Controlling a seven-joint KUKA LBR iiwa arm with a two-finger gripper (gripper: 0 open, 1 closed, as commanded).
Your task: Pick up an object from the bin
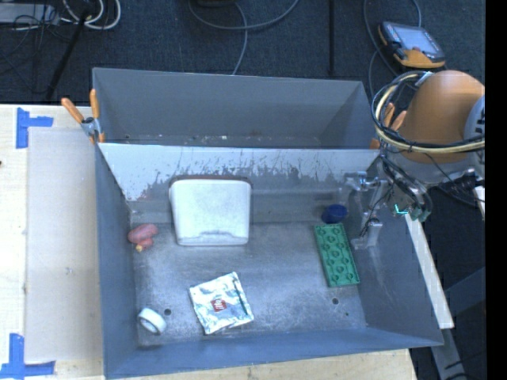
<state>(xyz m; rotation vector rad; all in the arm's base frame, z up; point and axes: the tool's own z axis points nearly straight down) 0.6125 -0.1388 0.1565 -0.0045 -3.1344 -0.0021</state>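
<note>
1. The bin is a grey metal box with sloped walls. I see it from above, and its floor carries six loose things, most lying apart from one another.

2. The arm comes in from the right. Its orange cover and looped cables sit above the bin's right rear corner.

3. A white tub stands at the rear centre of the floor, against the foot of the back wall.

4. A green studded plate lies flat on the right side of the floor. Its long axis runs front to back, slightly slanted.

5. A crumpled silver packet with a red mark lies at front centre.

6. The gripper hangs at the foot of the right wall, just beside the plate's rear end and to its right. I see nothing held in it. I cannot tell whether it is set wide or narrow; its lower end blends into the grey wall behind it.

7. A pink lump lies at the left, just beside the tub's lower left corner.

8. A small blue piece lies just behind the plate's rear end, near the gripper and to its left.

9. A small white tape roll sits in the front left corner, near the packet.

10. The plate and the blue piece are the two things nearest the gripper. The tub, packet, lump and roll are well apart from it.
</note>
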